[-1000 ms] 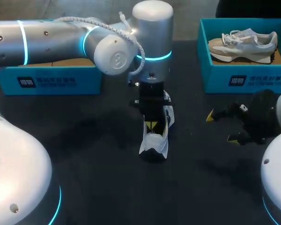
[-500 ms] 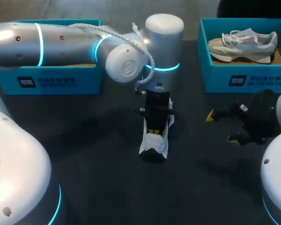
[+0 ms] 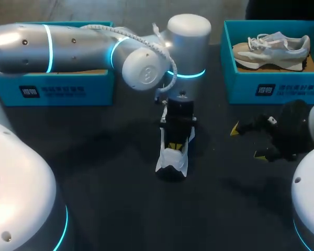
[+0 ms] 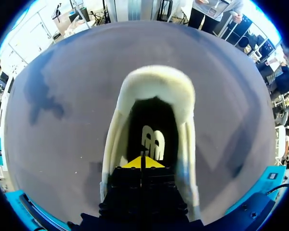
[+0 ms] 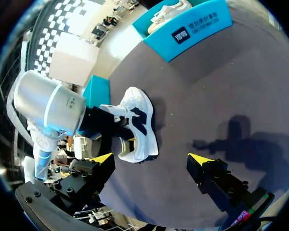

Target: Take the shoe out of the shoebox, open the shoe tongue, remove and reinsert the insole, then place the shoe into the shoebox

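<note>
The left gripper stands down inside the white sneaker, its yellow tips pressed together just above the insole. I cannot tell whether any of the insole is pinched between them. The sneaker sits upright in the middle of the table, well apart from the teal shoebox. In my judgement the tips should catch an insole edge and peel it up slowly, without dragging the sneaker. The right gripper hangs wide open and empty nearby. The left gripper's body hides the tongue.
</note>
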